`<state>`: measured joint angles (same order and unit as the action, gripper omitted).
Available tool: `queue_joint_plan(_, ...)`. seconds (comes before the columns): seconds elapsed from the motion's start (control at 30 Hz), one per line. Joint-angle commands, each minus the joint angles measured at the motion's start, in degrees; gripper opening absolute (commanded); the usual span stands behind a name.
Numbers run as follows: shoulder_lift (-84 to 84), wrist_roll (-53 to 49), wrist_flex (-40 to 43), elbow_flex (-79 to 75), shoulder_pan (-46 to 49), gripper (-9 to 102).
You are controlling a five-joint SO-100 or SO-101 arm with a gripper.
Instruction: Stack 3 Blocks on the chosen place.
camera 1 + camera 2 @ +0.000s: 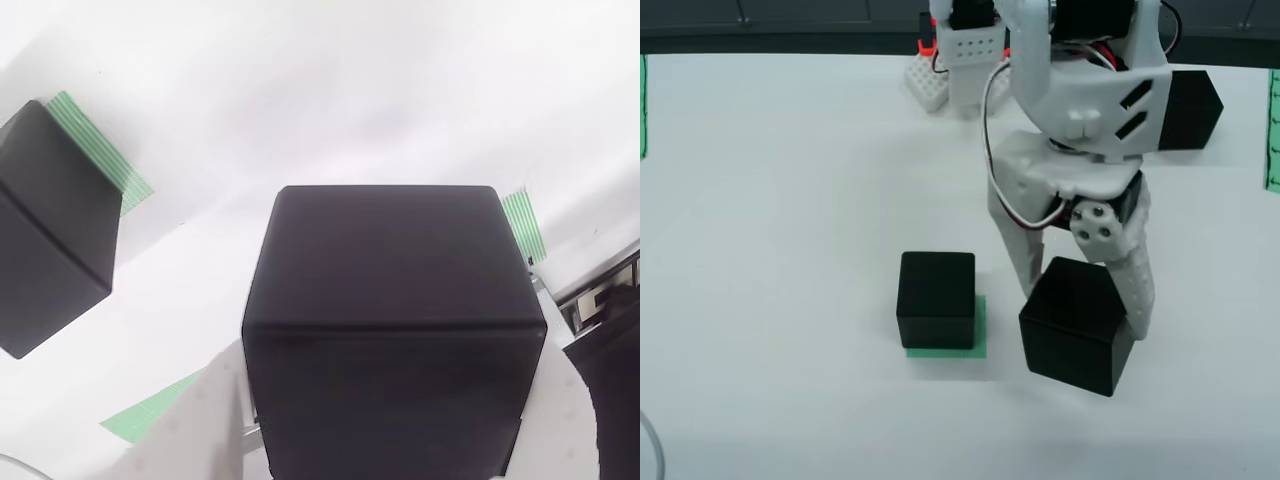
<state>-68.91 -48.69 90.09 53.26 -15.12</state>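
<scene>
White two-finger gripper [1085, 300] has its jaws clamped on a matte black cube [1077, 325], held tilted just above the white counter [770, 200], near the front edge. A second matte black cube [936, 298] sits on the green-striped square patch [978, 335], just left of the held one in the fixed overhead view. In the gripper-mounted view the held cube [390, 320] looms large, the second cube [50, 230] at left.

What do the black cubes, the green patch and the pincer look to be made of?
Held cube and cube on the patch: matte black, softly rounded edges, faint sheen; probably plastic or foam, unclear which. Green patch: flat, thin, finely striped in the view riding on the pincer; likely tape or printed paper. Pincer: white, matte, apparently printed plastic.
</scene>
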Motion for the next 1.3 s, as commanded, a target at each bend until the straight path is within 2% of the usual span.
queue_joint_plan(0.0,-9.05,-0.44,0.0,4.13,1.67,21)
queue_joint_plan(0.43,-33.22,5.89,0.0,21.8,11.43,21)
queue_joint_plan(0.77,-32.7,31.38,-0.09,25.49,18.37,21)
queue_joint_plan(1.03,-31.73,37.35,-0.7,37.97,16.08,21)
queue_joint_plan(1.27,-28.83,38.94,-1.67,37.88,16.26,21)
